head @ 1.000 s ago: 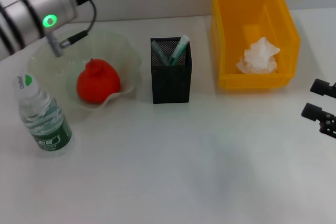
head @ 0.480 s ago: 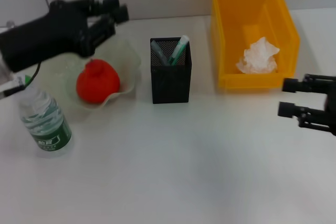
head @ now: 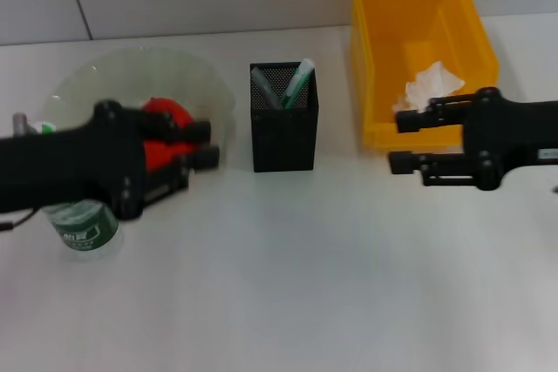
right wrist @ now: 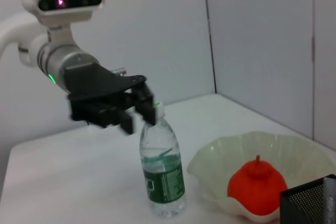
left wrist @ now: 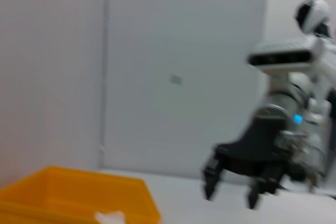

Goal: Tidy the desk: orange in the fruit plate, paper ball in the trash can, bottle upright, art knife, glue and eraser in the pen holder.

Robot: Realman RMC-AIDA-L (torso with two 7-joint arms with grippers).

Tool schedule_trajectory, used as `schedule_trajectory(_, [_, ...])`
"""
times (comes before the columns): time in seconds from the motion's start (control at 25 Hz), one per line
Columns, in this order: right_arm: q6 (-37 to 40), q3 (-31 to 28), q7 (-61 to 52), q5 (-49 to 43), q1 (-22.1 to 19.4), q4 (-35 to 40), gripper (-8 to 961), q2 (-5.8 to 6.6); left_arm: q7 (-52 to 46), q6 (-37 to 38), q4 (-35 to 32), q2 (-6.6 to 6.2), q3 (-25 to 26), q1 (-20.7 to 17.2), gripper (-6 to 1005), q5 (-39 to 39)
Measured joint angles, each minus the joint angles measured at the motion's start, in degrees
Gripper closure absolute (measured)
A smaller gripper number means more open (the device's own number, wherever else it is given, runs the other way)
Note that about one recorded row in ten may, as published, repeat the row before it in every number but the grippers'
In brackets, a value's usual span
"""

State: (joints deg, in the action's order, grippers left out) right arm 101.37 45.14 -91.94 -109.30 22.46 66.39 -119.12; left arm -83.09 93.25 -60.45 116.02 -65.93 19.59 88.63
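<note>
On the white surface (head: 288,276), the nearly closed left pincer (head: 204,144) hangs over the clear plastic water bottle (right wrist: 163,174) and blocks part of the orange (head: 164,111) in its translucent wavy fruit plate (head: 174,71). The black mesh pen holder (head: 284,132) stands in the middle. The released right pincer (head: 403,141) hovers before the yellow plastic trash can (head: 418,32), partly hiding the white paper ball (head: 429,83) inside.

Left gripper (head: 202,143) reaching in from the left side of the head view, black forearm level, fingers (head: 199,131) pointing toward the right arm and only slightly apart. Seen from the right wrist camera, same gripper (right wrist: 137,109) held nearly level, fingers slightly parted. Right gripper (head: 403,141) stretched in from the opposite side, fingers (head: 410,121) facing the left ones, open, gap bare. From the left wrist view, right gripper (left wrist: 231,191) tilted slightly down, fingers splayed.
</note>
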Motion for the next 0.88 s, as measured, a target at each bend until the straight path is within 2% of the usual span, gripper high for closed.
schedule_trajectory(0.08, [-2.6, 4.2, -0.5, 0.0, 0.6, 0.3, 364, -0.04, -2.2, 2.0, -2.3, 0.33, 0.1, -0.4, 749, 3.4])
schedule_trajectory(0.2, [-3.4, 6.3, -0.5, 0.0, 0.8, 0.5, 364, -0.04, -2.6, 3.3, -3.4, 0.58, 0.2, -0.6, 747, 5.0])
schedule_trajectory(0.28, [-3.9, 8.3, -0.2, 0.0, 0.6, 1.3, 364, -0.14, -1.6, 7.7, -5.3, 0.98, 0.4, -0.8, 747, 6.3])
schedule_trajectory(0.44, [-4.0, 9.3, 0.0, 0.0, 0.4, 1.8, 348, -0.26, -1.6, 9.5, -8.0, 1.7, 0.5, -1.3, 745, 7.1])
schedule_trajectory(0.48, [-4.0, 9.9, 0.1, 0.2, 0.3, 1.9, 332, -0.26, -1.7, 9.6, -9.3, 2.1, 0.3, -1.4, 701, 8.4])
schedule_trajectory(0.64, [-4.3, 10.5, -0.2, 0.3, 0.3, 1.9, 267, -0.26, -3.3, 9.0, -9.6, 2.34, 0.1, -0.9, 527, 10.4])
schedule_trajectory(0.76, [-4.3, 10.9, -0.3, 0.4, 0.2, 1.9, 218, -0.31, -3.9, 8.7, -9.3, 2.45, -0.3, -0.4, 329, 12.1])
schedule_trajectory(0.88, [-4.0, 11.9, 0.0, 0.5, 0.1, 2.5, 187, -0.28, -3.5, 8.7, -9.4, 2.55, -0.4, -0.4, 281, 12.5])
